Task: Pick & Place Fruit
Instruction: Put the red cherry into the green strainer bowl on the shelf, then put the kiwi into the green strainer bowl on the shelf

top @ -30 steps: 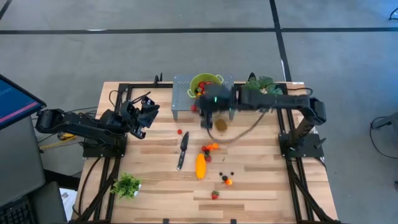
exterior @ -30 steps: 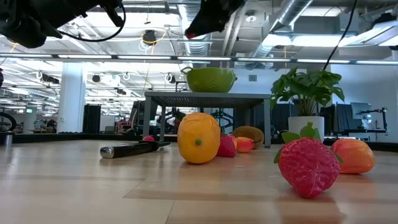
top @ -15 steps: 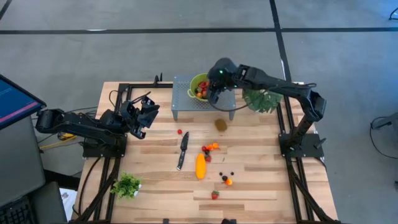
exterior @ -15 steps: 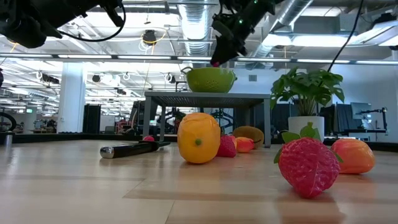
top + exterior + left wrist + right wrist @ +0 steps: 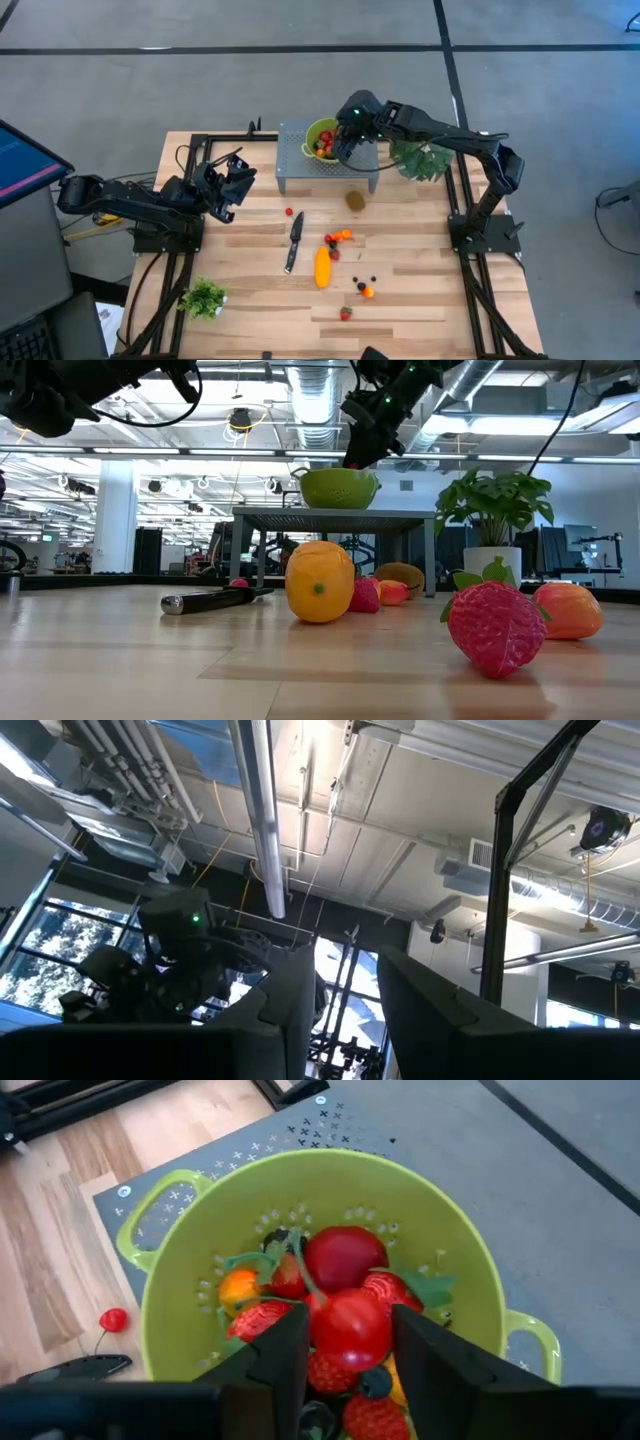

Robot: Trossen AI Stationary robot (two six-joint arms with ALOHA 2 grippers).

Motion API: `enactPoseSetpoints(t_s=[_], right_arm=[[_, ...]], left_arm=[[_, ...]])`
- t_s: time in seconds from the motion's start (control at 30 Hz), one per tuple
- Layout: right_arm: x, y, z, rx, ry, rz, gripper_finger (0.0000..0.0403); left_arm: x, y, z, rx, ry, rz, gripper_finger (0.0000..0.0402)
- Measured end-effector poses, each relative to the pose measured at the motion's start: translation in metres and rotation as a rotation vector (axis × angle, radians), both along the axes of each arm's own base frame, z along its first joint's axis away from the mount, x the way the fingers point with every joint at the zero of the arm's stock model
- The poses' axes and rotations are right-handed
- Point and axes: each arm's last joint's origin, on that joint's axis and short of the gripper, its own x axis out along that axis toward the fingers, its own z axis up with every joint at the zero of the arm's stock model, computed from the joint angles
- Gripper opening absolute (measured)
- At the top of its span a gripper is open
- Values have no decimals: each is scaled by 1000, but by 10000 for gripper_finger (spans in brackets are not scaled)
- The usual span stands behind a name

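A green colander (image 5: pixel 322 135) with strawberries and red and orange balls stands on a grey perforated stand (image 5: pixel 295 160) at the table's far middle. My right gripper (image 5: pixel 350 1360) hangs over it, tilted down, its fingers apart on either side of a red round fruit (image 5: pixel 350 1325). On the wood lie a kiwi (image 5: pixel 355 200), a long yellow-orange fruit (image 5: pixel 322 267), a strawberry (image 5: pixel 345 314) and small balls (image 5: pixel 365 290). My left gripper (image 5: pixel 235 180) waits at the left, pointing up, open and empty. My right gripper comes slanting down from the table's right over the colander's bowl. The red round fruit (image 5: pixel 350 1325) fills the gap between the two fingers (image 5: pixel 285 1355). Whether they touch it or it lies on the pile below, I cannot tell.
A black-handled knife (image 5: pixel 294 240) lies left of the yellow-orange fruit. One leafy plant (image 5: pixel 420 155) stands right of the stand, under my right arm, another (image 5: pixel 203 297) at the near left. Black frame rails run along both table sides.
My right gripper has swung from above the table in front of the stand toward the far edge, rolling its wrist, and has come to rest over the colander for the last half second.
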Motion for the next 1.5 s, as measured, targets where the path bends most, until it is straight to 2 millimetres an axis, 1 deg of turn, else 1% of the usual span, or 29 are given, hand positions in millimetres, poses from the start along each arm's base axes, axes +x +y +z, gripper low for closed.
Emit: enactPoseSetpoints(t_s=[0.2, 0.3, 0.37, 0.43, 0.53, 0.73, 0.9, 0.97, 1.03, 1.13, 1.3, 1.4, 1.5], right_arm=[[-1, -1, 1, 0, 1, -3, 197], [-5, 4, 4, 9, 21, 7, 221], [-6, 11, 10, 24, 53, 23, 231], [-8, 23, 13, 50, 102, 48, 235], [-8, 46, 9, 92, 198, 101, 231], [-7, 101, -12, 163, 377, 207, 214], [-4, 148, -29, 169, 433, 301, 203], [-3, 162, -38, 175, 422, 313, 201], [-4, 174, -51, 187, 437, 314, 202], [-7, 184, -73, 174, 459, 279, 211], [-19, 191, -109, 79, 512, 171, 229], [-21, 189, -125, 50, 476, 111, 235], [-17, 186, -135, 56, 383, 98, 242]], left_arm=[[0, 0, 0, 0, 0, 0, 106], [0, 0, 0, 0, 0, 0, 106], [0, 0, 0, 1, 0, 0, 106], [0, 0, 0, 1, 0, 0, 106], [0, 0, 0, 1, 1, -1, 106], [0, 0, 0, 1, 0, -1, 106], [0, 0, 0, 3, 0, -3, 106], [0, 0, 0, 3, 0, -3, 106], [0, 0, 0, 3, 0, -3, 106], [0, 0, 0, 3, 1, -3, 106], [0, 0, 0, 2, 0, -3, 106], [0, 0, 0, 2, 0, -2, 106], [0, 0, 0, 0, 0, 0, 106]])
